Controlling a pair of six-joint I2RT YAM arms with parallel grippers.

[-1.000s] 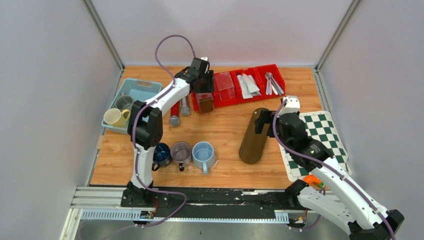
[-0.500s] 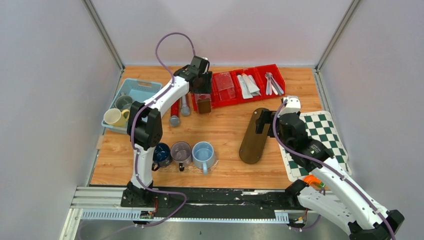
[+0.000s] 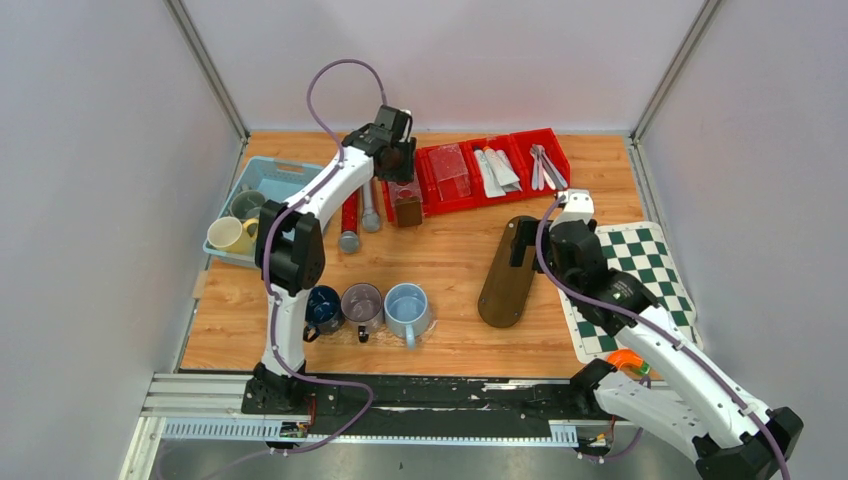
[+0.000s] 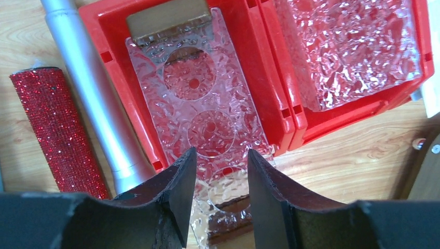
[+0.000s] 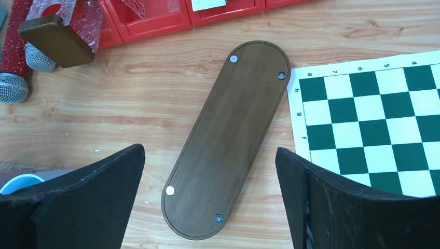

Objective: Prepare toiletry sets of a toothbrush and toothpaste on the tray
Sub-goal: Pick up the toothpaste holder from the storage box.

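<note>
The tray (image 3: 508,272) is a dark brown oval board lying empty on the wooden table; it fills the middle of the right wrist view (image 5: 228,135). My right gripper (image 3: 520,245) hovers over it, open wide, its fingers on either side of the tray's near end (image 5: 209,150). Toothpaste tubes (image 3: 497,170) lie in a red bin at the back, and spoons (image 3: 545,165) in the red bin to its right. My left gripper (image 3: 398,165) hangs over the leftmost red bin, its jaws partly apart (image 4: 220,171) above a clear textured holder (image 4: 202,104), holding nothing.
A red glitter cylinder (image 3: 350,215) and a grey cylinder (image 3: 371,212) lie left of the bins. The clear holder's wooden end (image 3: 410,208) leans out of its bin. Three mugs (image 3: 362,303) stand in front, a blue basket (image 3: 290,170) at left, a chessboard mat (image 3: 630,285) at right.
My left gripper has shifted a little to the left and back over the bin, and its jaws have narrowed. The right arm has moved slightly left over the tray.
</note>
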